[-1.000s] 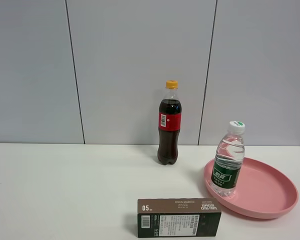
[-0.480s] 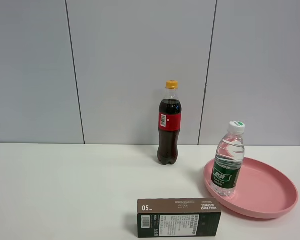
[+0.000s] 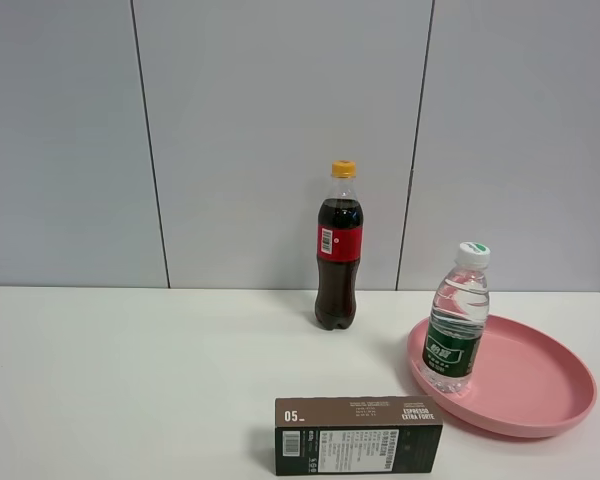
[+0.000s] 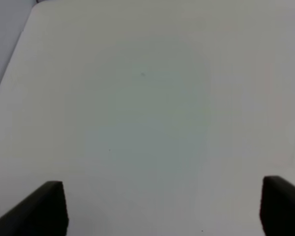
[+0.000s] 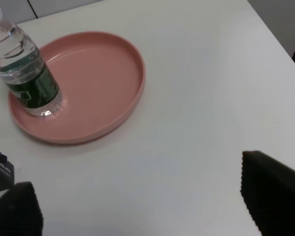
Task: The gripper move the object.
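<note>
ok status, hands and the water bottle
Left hand open, over bare table. Right hand open, empty. Water bottle upright in pink plate. Nothing blocking.

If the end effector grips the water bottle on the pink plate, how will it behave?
The water bottle looks nearly full, so probably heavy for its size. Its clear, thin-looking wall may dent under a hard squeeze. It stands upright near the raised rim of the plate, so a sideways push could tip it.
</note>
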Controlling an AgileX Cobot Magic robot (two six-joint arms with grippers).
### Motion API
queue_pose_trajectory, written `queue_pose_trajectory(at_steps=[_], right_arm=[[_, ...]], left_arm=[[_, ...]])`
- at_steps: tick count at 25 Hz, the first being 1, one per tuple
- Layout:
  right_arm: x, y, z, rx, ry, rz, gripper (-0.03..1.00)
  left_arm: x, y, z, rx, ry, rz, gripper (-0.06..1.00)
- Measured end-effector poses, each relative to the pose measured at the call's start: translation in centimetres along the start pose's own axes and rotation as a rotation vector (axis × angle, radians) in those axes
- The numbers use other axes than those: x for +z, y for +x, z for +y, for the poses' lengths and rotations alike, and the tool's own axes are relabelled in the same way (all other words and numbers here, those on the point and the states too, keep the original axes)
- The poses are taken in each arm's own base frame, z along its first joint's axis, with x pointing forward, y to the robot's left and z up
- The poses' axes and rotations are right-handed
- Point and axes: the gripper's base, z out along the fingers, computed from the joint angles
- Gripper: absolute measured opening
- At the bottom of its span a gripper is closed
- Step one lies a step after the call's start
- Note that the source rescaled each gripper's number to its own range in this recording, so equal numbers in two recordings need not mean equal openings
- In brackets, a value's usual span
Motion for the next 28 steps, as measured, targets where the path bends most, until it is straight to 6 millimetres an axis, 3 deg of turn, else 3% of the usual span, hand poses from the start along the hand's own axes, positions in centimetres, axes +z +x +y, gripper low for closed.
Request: queue_pose_trajectory(at_steps=[28], right_arm=[[0.00, 0.00, 0.00, 0.000, 0.000, 0.000, 1.00]], left_arm=[[0.00, -0.01, 0.00, 0.007, 0.005, -0.002, 0.54]])
